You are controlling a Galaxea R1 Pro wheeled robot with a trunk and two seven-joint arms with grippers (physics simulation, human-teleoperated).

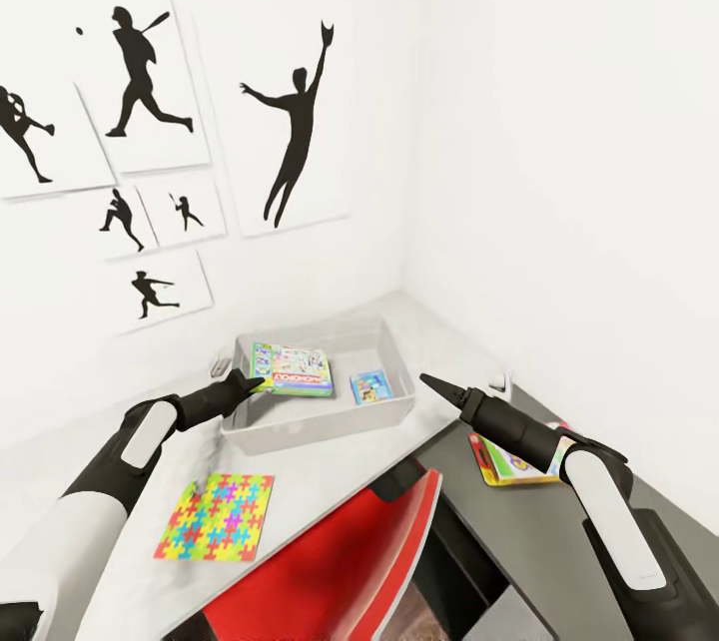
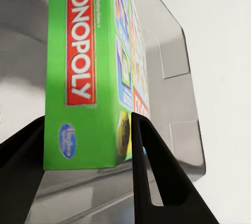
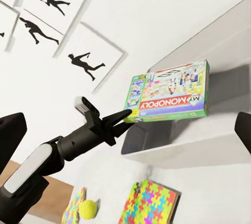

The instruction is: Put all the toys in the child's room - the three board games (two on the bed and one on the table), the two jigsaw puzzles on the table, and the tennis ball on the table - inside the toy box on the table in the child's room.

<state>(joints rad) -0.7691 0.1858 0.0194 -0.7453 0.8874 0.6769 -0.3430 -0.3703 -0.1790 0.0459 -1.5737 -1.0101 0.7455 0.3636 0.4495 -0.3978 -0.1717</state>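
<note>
**Left arm lowering a board game into the toy box**

The left gripper [image 1: 252, 383] is pinching the green Monopoly box [image 1: 293, 369] by one edge, its two fingers [image 2: 151, 171] closing on either side of the box's thin end. Held this way, the game is hanging out over the toy box [image 1: 397, 407] with its printed face up, clear of the near rim; the grip at the edge is probably leaving the rest of the box free to drop flat once released. In the right wrist view the game [image 3: 170, 98] is seen level above the bin's open mouth.

The toy box, standing on the table [image 1: 130, 481] against the wall, is already holding a small blue board game [image 1: 369, 387] lying flat on its floor at the right end.

The right gripper [image 1: 436, 385] is hovering beside the bin holding nothing; its fingers are reading as a closed point in the head view, though the wrist view is suggesting some spread, so its opening cannot be told.

Outside the bin, one jigsaw puzzle [image 1: 216, 516] is lying on the tabletop near the left arm, the tennis ball [image 3: 88, 209] beside a second puzzle [image 3: 75, 211], and a third board game [image 1: 507, 466] on the lower dark section.
</note>
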